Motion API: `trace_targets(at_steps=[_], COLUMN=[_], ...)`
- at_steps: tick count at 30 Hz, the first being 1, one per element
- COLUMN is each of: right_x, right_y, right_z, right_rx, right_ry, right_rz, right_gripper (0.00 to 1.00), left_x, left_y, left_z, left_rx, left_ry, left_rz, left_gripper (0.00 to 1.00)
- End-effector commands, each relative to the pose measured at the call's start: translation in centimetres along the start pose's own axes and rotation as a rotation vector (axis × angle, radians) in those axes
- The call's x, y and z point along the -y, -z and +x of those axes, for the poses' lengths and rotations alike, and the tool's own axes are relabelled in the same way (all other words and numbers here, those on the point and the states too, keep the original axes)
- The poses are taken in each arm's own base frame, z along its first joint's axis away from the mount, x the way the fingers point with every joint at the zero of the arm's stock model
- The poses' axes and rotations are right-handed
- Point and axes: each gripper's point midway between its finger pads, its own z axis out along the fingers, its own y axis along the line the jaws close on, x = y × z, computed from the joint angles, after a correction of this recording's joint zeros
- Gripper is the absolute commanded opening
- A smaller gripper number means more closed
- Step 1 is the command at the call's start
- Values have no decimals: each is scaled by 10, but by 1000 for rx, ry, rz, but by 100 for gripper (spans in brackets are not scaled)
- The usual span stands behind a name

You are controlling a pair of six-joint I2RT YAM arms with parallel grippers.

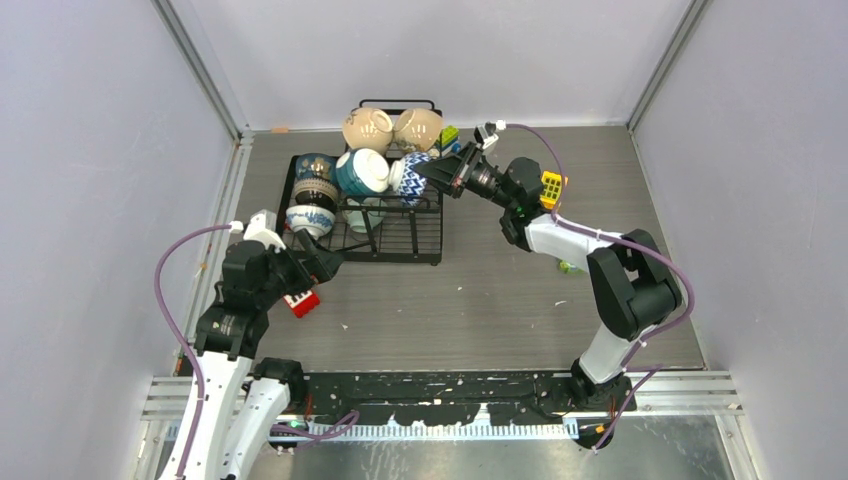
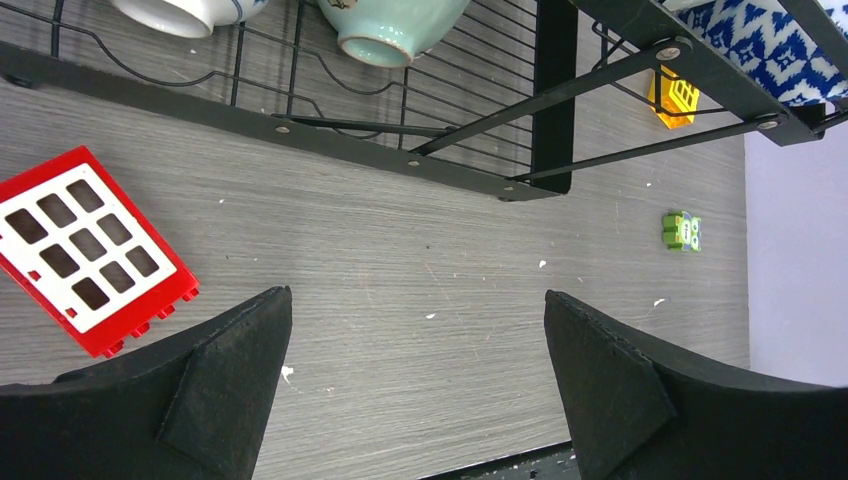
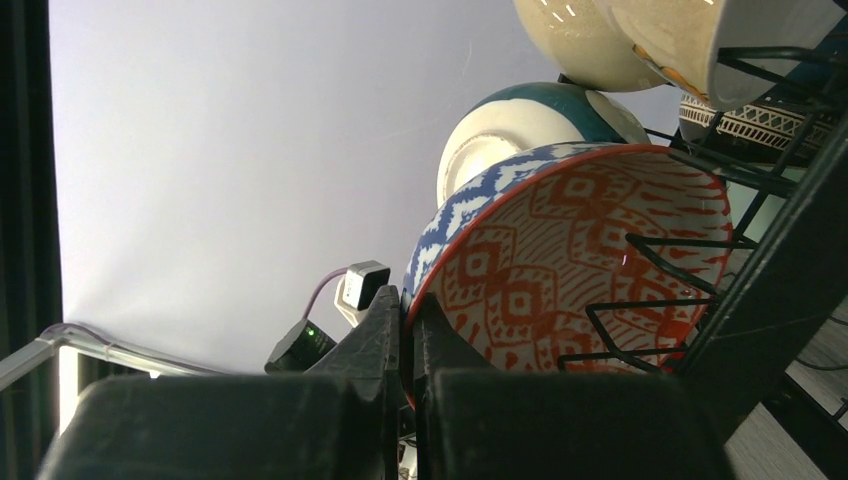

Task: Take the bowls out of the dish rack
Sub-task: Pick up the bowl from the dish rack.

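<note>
The black wire dish rack (image 1: 410,240) stands at the back left of the table. It holds several bowls: two cream ones (image 1: 366,130) on the raised back, then a teal one (image 1: 360,172), a brown-banded one (image 1: 315,180) and a white one (image 1: 308,218). My right gripper (image 1: 432,172) is shut on the rim of a bowl that is blue-and-white outside (image 1: 412,175) and red-patterned inside (image 3: 580,250). One finger is inside the rim and one outside, and the bowl rests among the tines. My left gripper (image 2: 415,300) hangs open and empty over bare table by the rack's front left corner.
A red grid block (image 1: 301,302) lies by my left gripper. A yellow block (image 2: 675,95) and a green block (image 2: 682,230) lie on the table right of the rack. Grey walls close in the table on three sides.
</note>
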Motion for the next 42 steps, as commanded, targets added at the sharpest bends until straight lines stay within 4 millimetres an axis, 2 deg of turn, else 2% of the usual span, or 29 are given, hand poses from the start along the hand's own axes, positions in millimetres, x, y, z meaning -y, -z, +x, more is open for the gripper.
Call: trace_targets(at_steps=[1,10,42], right_x=[-53,-80,-138], right_y=[-5,-4,5], right_z=[-1,-3,-2], right_rx=[-25,-23,-36], right_ry=[64,80,96], right_rz=[-150,-208,-336], right_gripper=[1,1,1], left_x=[3,3,4], left_y=[1,2,16], left_z=[-8,-8,-17], left_rx=[36,40,65], left_ry=[1,0,6], left_rz=[9,9,-20], left_gripper=[98,98,97])
